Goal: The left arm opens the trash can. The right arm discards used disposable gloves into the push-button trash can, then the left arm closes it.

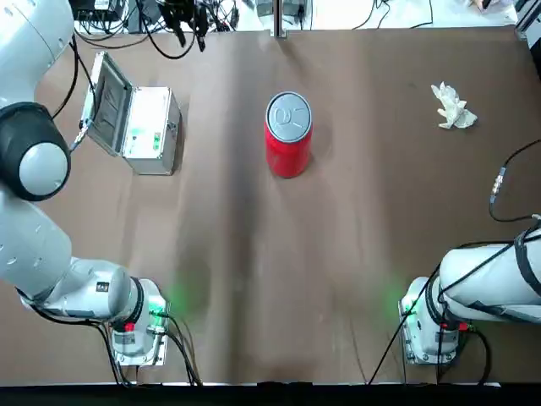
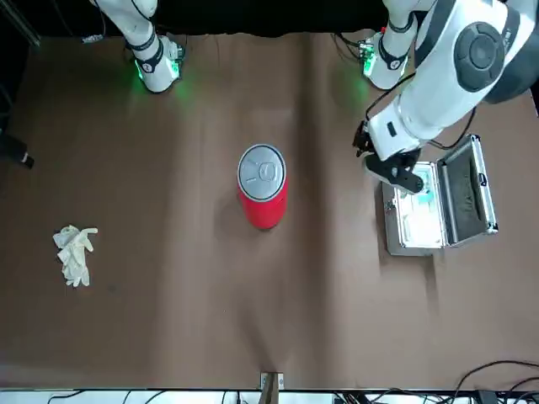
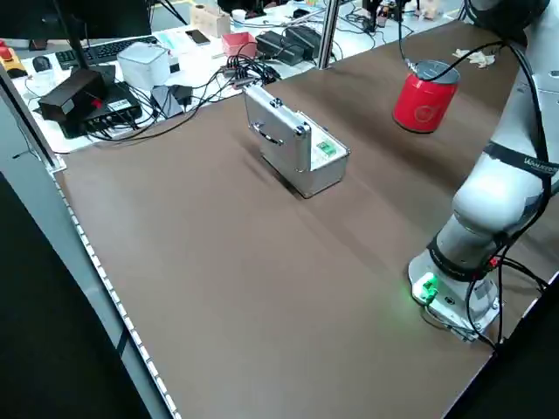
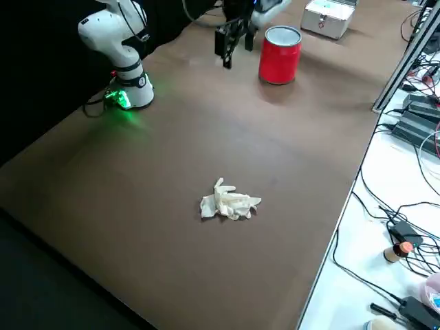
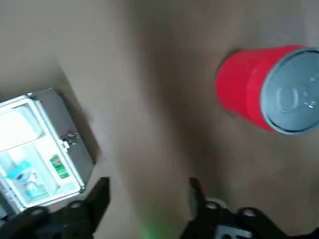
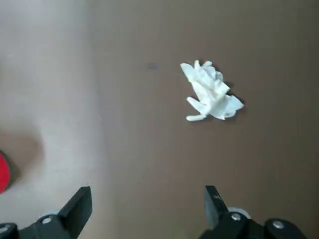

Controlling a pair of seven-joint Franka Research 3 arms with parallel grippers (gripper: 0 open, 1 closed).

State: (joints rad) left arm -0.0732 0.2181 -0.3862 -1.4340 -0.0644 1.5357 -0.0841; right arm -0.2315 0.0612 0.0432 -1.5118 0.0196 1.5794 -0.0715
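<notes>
The red trash can (image 1: 287, 150) stands upright mid-table with its grey lid (image 1: 288, 115) down; it also shows in the front view (image 2: 263, 202). A crumpled pair of whitish gloves (image 1: 452, 107) lies at the far right of the table, apart from the can. My left gripper (image 5: 148, 199) hangs open above the table between the can (image 5: 249, 94) and the silver box (image 5: 37, 149), touching neither; the front view shows the left gripper (image 2: 396, 171) beside the box. My right gripper (image 6: 145, 204) is open and empty, high above the table, with the gloves (image 6: 212, 93) lying well beyond its fingertips.
A silver rectangular box (image 1: 144, 128) with its hinged lid open sits at the far left. Cables and equipment lie beyond the table's far edge (image 1: 169, 21). The arm bases (image 1: 139, 326) (image 1: 431, 326) stand at the near edge. A black cable (image 1: 499, 190) trails at the right.
</notes>
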